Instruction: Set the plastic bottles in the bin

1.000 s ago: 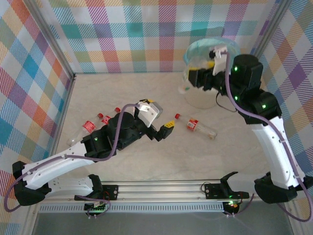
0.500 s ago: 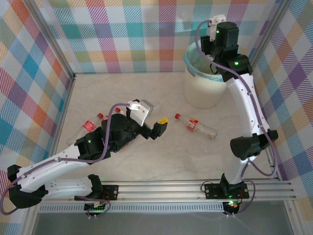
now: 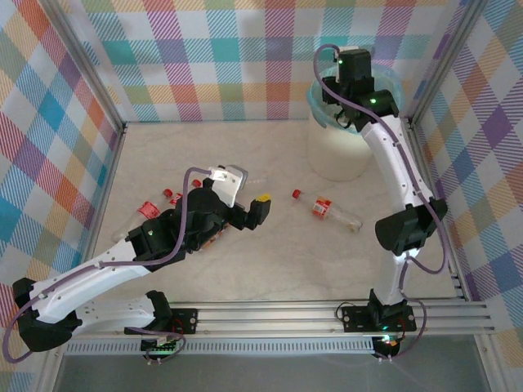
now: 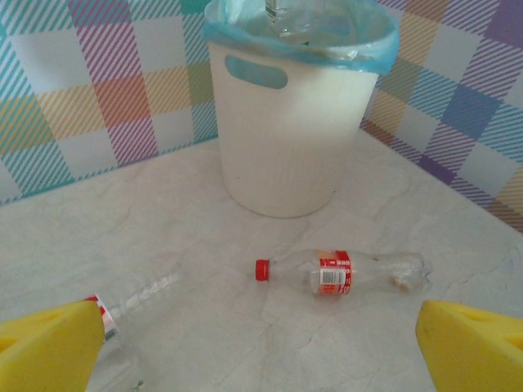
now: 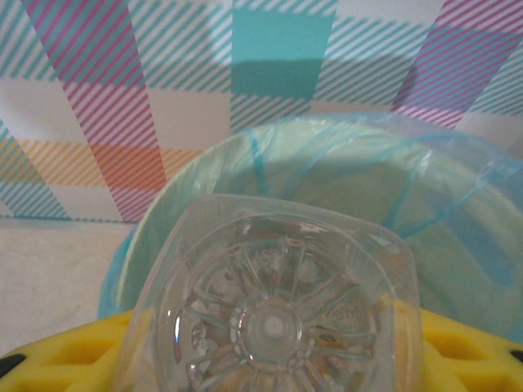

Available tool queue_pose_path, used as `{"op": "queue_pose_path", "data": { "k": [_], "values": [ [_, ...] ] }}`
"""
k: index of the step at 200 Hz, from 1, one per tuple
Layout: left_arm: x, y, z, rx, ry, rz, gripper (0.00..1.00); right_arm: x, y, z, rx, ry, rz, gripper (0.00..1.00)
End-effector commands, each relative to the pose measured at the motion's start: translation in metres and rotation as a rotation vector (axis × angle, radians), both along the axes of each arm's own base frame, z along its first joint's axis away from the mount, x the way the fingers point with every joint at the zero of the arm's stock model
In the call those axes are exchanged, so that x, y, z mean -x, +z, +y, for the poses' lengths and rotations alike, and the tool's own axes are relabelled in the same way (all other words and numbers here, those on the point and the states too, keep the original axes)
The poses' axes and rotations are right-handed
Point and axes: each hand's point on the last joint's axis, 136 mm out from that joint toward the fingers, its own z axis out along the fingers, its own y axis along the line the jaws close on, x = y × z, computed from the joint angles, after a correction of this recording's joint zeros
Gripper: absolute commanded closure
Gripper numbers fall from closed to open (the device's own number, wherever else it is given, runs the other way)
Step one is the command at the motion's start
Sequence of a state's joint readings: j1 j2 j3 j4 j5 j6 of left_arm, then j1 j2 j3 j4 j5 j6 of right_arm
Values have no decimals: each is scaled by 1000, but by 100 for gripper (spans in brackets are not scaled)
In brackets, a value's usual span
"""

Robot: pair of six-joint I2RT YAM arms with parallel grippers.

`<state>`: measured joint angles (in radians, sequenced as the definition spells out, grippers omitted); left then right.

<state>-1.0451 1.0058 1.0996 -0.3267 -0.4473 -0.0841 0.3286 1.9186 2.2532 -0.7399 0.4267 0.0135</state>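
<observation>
Plastic bottles with red caps and red labels lie bunched at the far left of the pale, marbled table, partly hidden behind my left arm. My left claw hangs released near them, its yellow padded fingers spread wide. A clear ribbed bottle lies on its side at the left pad; whether it touches, I cannot tell. Ahead of that claw, near the table's middle, a slim transparent bottle lies flat, red cap pointing left, a red-and-white label round its waist, well apart from both pads. Farther right, against the checked wall, stands the bin, a round, smooth white tub with an oval handle slot and a thin light blue bag folded over its rim. Above its mouth, my right claw grasps a held bottle, clear plastic, its base facing the wrist camera: rounded-square, with moulded ridges fanning from a central disc and yellow pads at either side.
</observation>
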Motion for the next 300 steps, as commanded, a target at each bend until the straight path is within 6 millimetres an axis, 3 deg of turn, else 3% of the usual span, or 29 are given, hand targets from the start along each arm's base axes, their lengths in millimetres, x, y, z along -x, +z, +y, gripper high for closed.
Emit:
{"op": "queue_pose_path", "data": {
  "k": [1, 53, 145, 176, 222, 245, 274, 300],
  "values": [
    [-4, -8, 10, 3, 42, 29, 2, -3, -10, 4, -24, -15, 26, 46],
    [-7, -13, 14, -7, 60, 47, 2, -12, -37, 4, -4, -38, 86, 28],
    [-13, -17, 14, -9, 69, 64, 1, -15, -44, 4, 15, -38, 99, 26],
    [-16, -19, 14, -19, 78, 81, 1, -10, -32, 8, -33, -20, 95, 26],
    [-33, -34, 30, -68, 177, 188, 2, 26, 29, 41, -87, 92, -9, 28],
    [-40, -52, 37, -88, 211, 264, 2, 52, 46, 64, -70, 177, -39, 28],
    [-47, -83, 63, -164, 263, 432, 4, 88, 36, 93, -68, 310, -16, 28],
    [-40, -124, 102, -259, 324, 574, 4, 119, 14, 99, -125, 372, 15, 28]
  ]
}}
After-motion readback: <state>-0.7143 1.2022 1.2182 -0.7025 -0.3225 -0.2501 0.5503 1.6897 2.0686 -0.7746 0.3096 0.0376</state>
